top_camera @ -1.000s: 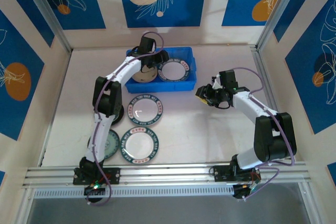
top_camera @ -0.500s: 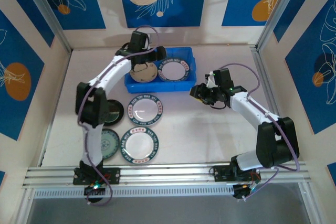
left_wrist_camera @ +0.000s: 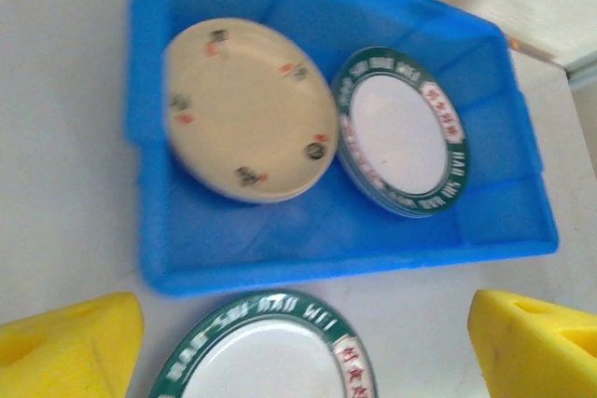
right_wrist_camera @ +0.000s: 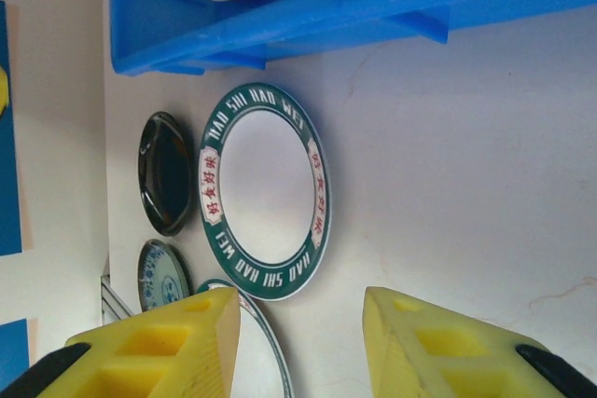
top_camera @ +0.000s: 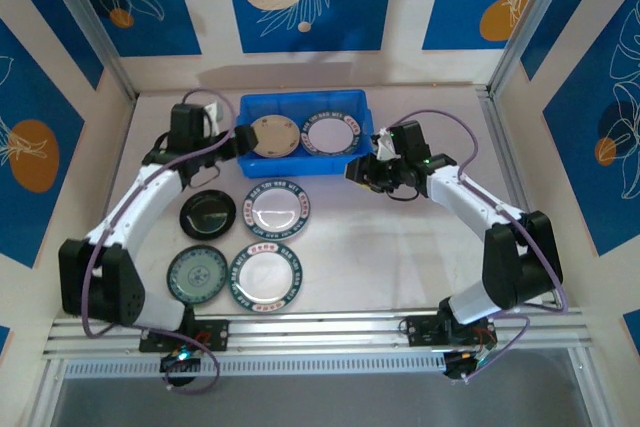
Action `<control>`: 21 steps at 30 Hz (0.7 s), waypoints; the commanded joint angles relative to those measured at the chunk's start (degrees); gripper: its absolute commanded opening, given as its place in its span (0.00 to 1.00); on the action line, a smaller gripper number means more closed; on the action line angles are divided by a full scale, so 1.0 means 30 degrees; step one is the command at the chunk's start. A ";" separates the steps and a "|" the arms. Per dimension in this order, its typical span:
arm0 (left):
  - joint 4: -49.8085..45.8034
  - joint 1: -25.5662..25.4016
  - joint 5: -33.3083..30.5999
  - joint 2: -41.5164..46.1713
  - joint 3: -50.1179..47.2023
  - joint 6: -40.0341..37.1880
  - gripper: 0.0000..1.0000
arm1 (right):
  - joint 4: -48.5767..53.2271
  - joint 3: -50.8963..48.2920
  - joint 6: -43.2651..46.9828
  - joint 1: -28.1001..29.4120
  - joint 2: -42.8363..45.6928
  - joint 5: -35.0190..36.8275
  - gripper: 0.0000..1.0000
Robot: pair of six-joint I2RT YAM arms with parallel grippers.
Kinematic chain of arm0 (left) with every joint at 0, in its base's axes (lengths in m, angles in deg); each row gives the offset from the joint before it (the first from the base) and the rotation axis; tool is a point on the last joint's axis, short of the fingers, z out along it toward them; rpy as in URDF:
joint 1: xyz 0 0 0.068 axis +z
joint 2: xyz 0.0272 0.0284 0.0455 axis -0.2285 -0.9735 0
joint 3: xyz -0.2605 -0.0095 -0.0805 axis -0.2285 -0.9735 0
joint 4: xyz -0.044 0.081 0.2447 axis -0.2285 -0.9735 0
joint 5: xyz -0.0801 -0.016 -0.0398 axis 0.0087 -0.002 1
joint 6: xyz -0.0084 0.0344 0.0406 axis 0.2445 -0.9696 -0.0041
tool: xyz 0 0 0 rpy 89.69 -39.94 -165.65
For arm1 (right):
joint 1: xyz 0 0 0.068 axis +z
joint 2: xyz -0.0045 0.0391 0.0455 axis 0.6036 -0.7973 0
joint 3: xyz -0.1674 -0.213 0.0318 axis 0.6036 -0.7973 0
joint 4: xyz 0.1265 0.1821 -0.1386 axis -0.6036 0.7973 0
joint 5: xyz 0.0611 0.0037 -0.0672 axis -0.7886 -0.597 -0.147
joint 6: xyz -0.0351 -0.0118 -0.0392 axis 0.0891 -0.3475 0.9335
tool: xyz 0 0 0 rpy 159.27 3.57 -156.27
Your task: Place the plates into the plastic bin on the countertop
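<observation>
Left gripper (left_wrist_camera: 298, 347) spread, empty, at left end of plastic bin (top_camera: 300, 99); bin at far edge of countertop (top_camera: 400, 247), two plate stacks (top_camera: 273, 135) side by side inside. Right gripper (right_wrist_camera: 298, 323) parted, empty, facing four loose plates (top_camera: 278, 207), presumably the next pick

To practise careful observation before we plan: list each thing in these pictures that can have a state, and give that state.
Blue bin: upright, holding plates.
Cream plate: inside bin, left.
Green-rimmed plate: inside bin, right.
Far white plate: on countertop.
Near white plate: on countertop.
Black plate: on countertop.
Dark green plate: on countertop.
Left fingers: open, empty.
Right fingers: open, empty.
</observation>
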 commanded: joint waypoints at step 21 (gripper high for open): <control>-0.1768 0.8557 0.0258 0.4043 -0.8471 0.0333 0.71 | 0.0138 0.1310 0.0121 0.1017 -0.3073 -0.2102 0.37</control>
